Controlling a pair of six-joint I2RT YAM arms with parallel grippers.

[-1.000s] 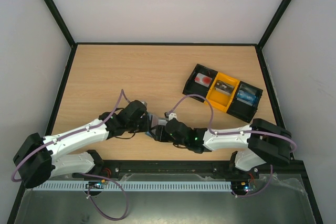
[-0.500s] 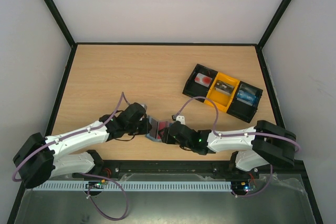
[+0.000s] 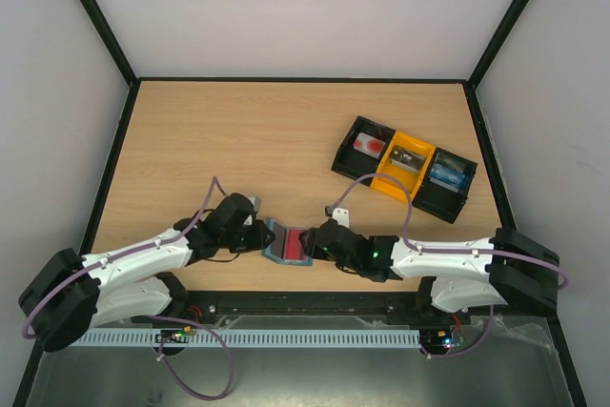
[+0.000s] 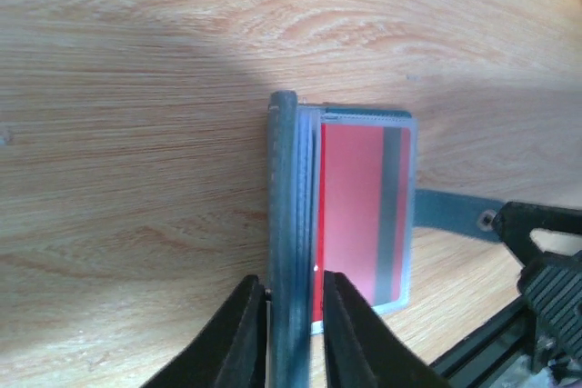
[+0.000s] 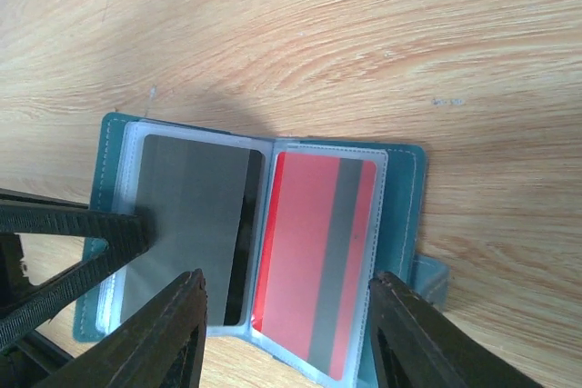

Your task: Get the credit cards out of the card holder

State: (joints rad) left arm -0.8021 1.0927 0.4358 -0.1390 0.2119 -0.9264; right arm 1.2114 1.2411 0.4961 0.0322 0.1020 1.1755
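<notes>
Plainly, the card holder (image 5: 264, 233) lies spread open on the table (image 3: 238, 131) near its front edge, between the two grippers. A grey card (image 5: 186, 224) sits in its left sleeve and a red card (image 5: 314, 256) with a grey stripe in its right one. Its closing tab (image 4: 446, 211) trails out to the side. By my reading the opening is done but the real work is not: both cards are still pocketed, and none lies loose on the table.

The left gripper (image 4: 293, 338) reaches in low from the left and has its jaws parted around the outer edge of the grey-card flap. The right gripper (image 5: 289, 343) comes from the opposite side with its jaws spread wide, bracketing the red-card side and gripping nothing. Both arms stretch low, almost flat, toward the middle. The black-and-yellow tray (image 3: 389, 185) stands well apart, farther back on the right.
</notes>
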